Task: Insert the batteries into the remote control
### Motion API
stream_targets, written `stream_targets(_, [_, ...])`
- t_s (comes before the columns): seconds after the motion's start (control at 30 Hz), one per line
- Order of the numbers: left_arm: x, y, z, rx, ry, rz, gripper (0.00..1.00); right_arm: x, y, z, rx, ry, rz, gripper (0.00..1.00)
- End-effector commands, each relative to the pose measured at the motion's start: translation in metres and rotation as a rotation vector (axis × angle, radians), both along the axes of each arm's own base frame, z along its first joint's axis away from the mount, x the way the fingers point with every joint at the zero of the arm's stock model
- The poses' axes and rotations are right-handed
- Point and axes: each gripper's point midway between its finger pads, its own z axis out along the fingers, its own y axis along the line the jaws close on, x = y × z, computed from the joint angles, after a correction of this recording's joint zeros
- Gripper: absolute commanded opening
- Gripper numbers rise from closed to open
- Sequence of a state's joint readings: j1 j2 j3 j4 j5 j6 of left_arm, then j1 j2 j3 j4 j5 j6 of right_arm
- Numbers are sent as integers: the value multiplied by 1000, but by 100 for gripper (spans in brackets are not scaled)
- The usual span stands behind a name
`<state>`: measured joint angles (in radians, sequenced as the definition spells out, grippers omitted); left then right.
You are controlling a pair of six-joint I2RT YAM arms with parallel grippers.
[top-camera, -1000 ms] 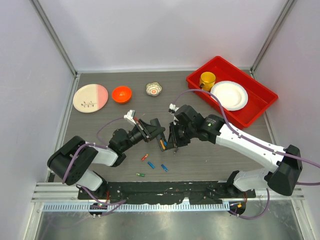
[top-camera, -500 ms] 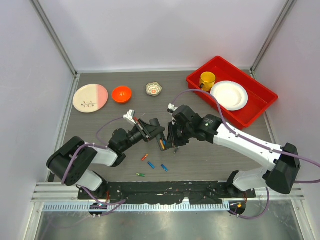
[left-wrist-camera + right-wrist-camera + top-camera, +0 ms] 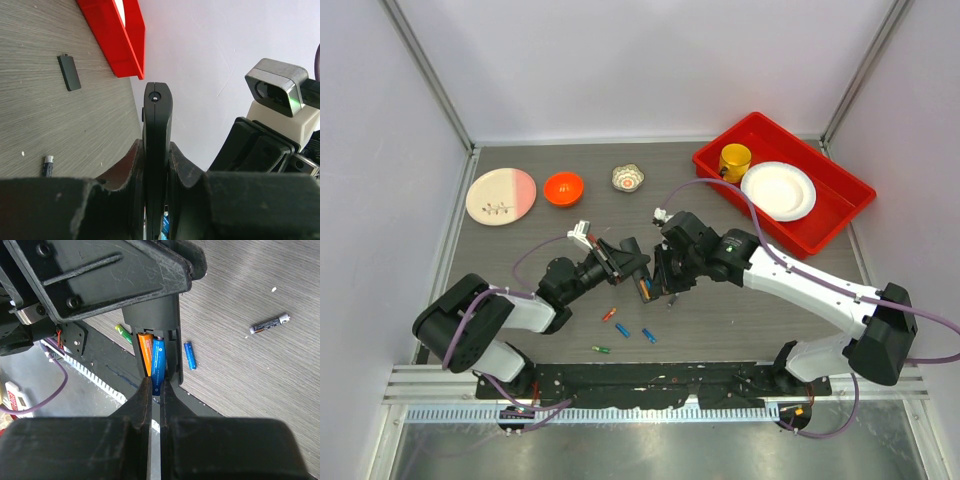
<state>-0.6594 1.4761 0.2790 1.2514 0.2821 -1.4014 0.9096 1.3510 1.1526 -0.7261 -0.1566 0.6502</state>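
We find the slim black plastic remote control (image 3: 157, 115) lifted above the grey wood-grain surface (image 3: 740, 300) and clamped edge-on between the fingers of the left gripper (image 3: 156, 150), which is closed tightly on it. Its battery recess faces the right gripper (image 3: 155, 387). Two cells sit side by side in that recess: an orange battery (image 3: 145, 352) and, just beside it, a blue battery (image 3: 158, 360). The right gripper's jaws are drawn almost together at the open end of the remote control, pinching the tip of the blue battery. Four loose batteries lie on the surface on the near side of the remote control, none touching it: an orange one (image 3: 609, 314), two blue ones (image 3: 622, 330) (image 3: 648, 335), and a green one (image 3: 601, 349) nearest the arm bases. A dark cell with a silver cap (image 3: 269, 323) lies alone on the surface, near the remote control but apart from it. A small flat black squarish piece (image 3: 69, 72) lies farther out from the remote control, toward the red plastic tray (image 3: 840, 190). The tray stands well apart from the remote control, to its far right, and holds a white round plate (image 3: 778, 190) and a yellow cup (image 3: 735, 160). A round orange bowl (image 3: 563, 187) stands well apart from the remote control, to its far left.
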Motion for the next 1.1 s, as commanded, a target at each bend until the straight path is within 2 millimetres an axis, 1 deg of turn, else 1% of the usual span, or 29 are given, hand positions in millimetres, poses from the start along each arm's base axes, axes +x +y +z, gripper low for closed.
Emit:
stream_targets(0.0, [-22,3,94,-236,-280,-53,0,24,2,9,-10,-92,-60,7])
stream_targets(0.07, [-22,2,92,-234,-276,-52,0,25,1,10,-8,-97,-64,12])
stream_targets(0.1, [-21,3,92,-235,-274,-51,0,24,1,9,-9,-96,-64,16])
stream_targets(0.2, [-21,2,91,-231,-272,-50,0,24,1,11,-5,-96,-64,21])
stream_targets(0.6, [-19,1,87,-224,-263,-47,0,23,2,14,6,-95,-69,37])
stream_targets(0.67, [-18,1,86,-222,-261,-45,0,25,2,20,19,-105,-74,40])
stream_targets(0.77, [-17,0,83,-217,-253,-44,0,26,4,31,48,-124,-79,49])
stream_targets(0.87, [-16,-1,81,-213,-248,-45,0,26,6,41,74,-136,-77,54])
stream_targets(1.0, [-14,-2,77,-209,-234,-42,0,25,6,62,127,-173,-78,57])
stream_targets(1.07, [-12,-3,75,-210,-222,-43,0,27,5,68,148,-199,-81,59])
